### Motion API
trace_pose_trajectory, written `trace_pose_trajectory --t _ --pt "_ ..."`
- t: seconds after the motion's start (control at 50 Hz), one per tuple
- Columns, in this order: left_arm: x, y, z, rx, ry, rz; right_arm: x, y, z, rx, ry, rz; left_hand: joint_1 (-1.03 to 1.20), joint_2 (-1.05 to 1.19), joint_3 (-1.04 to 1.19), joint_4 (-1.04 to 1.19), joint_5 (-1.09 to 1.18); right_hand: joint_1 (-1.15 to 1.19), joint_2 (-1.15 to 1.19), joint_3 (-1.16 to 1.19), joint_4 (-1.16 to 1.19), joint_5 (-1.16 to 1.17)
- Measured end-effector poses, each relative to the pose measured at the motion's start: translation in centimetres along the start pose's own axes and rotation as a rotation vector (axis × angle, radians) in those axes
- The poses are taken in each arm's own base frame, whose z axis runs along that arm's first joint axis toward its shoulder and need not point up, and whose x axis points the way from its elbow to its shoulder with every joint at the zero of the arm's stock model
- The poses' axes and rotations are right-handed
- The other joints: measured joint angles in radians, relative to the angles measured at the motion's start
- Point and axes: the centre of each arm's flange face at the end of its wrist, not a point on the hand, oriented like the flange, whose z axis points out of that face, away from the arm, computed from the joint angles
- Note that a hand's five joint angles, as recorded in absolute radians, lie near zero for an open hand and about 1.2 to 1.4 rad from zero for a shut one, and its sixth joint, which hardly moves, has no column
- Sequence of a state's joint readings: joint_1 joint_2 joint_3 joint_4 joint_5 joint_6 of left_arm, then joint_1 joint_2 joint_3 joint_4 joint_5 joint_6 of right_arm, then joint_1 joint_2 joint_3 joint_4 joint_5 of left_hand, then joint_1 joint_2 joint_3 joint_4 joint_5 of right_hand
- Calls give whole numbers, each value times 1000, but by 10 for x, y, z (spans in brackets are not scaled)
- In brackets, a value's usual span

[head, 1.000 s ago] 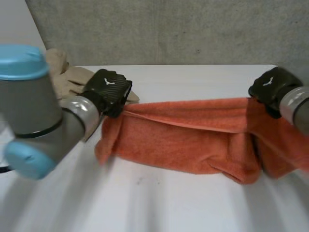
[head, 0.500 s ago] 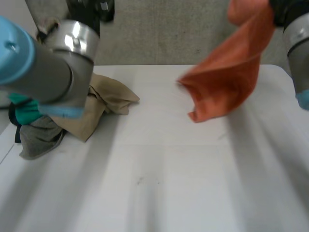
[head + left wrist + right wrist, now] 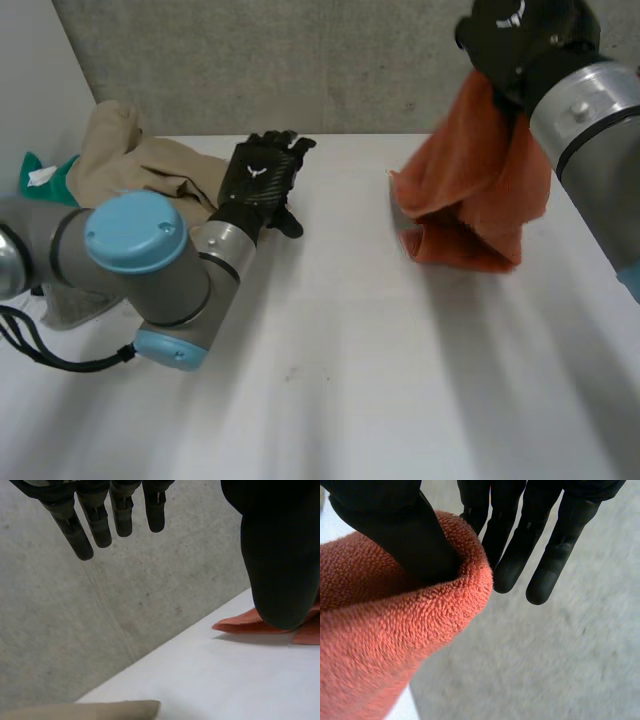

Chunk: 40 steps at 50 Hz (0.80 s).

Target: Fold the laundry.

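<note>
We see soft, even light over the white tabletop (image 3: 340,330), bright with no harsh glare. The orange towel (image 3: 480,200) at two o'clock throws a faint grey shadow on the tabletop beneath it, spreading toward five o'clock. The wall (image 3: 350,60) at twelve o'clock looks dimmer. A small highlight glints on the right arm (image 3: 590,110), on its metal band.

Towel (image 3: 478,195) top (inside right hand (image 3: 517,42))
</note>
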<state>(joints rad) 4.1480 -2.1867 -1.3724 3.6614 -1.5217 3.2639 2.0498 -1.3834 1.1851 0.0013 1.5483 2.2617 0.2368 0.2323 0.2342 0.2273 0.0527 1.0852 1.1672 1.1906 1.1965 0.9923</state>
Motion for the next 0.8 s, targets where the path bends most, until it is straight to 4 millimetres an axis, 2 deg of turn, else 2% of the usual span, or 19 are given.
trace_pose_trajectory --t 0.1,0.2,0.34,0.36,0.4,0.44,0.46,0.5,0.58,0.62,0.7,0.76,0.78,0.8 --pt "5 15 5 -21 16 -24 4 -37 -29 90 -19 16 0 0 0 0 0 0 0 0 0 1" --pt "21 26 4 -38 69 -29 3 -70 -61 174 -59 37 0 0 0 0 0 0 0 0 0 1" --pt "48 37 -3 -56 158 -39 5 -89 -83 226 -74 68 7 6 5 6 7 0 0 0 0 1" --pt "52 39 -4 -63 170 -42 7 -91 -86 233 -71 80 246 233 212 220 221 0 0 0 0 1" --pt "55 42 -5 -70 176 -44 9 -92 -87 236 -66 89 467 429 423 414 411 0 0 0 0 1" --pt "57 47 -8 -95 182 -50 13 -93 -86 237 -54 102 818 758 749 747 736 0 0 0 0 1" --pt "56 50 -9 -111 182 -54 15 -92 -85 233 -44 107 901 879 871 887 873 0 0 0 0 1" --pt "54 54 -12 -146 178 -61 20 -88 -80 218 -24 110 903 949 940 959 923 0 0 0 0 1" --pt "43 58 -16 -214 150 -72 30 -71 -68 158 22 101 903 959 952 969 924 0 0 0 0 1" --pt "30 52 -18 -239 118 -76 34 -55 -58 104 45 89 903 960 953 969 924 0 0 0 0 1" --pt "3 26 -22 -239 54 -76 35 -22 -40 -9 62 68 903 961 953 969 924 0 0 0 0 1" --pt "-3 16 -24 -227 42 -73 34 -12 -36 -42 58 63 903 961 953 969 924 0 0 0 0 1" --pt "-16 -14 -34 -189 15 -61 30 17 -27 -145 32 55 903 961 953 970 924 0 0 0 0 2" --pt "-19 -23 -37 -177 10 -55 28 25 -25 -175 21 54 903 961 953 970 924 0 0 0 0 2"
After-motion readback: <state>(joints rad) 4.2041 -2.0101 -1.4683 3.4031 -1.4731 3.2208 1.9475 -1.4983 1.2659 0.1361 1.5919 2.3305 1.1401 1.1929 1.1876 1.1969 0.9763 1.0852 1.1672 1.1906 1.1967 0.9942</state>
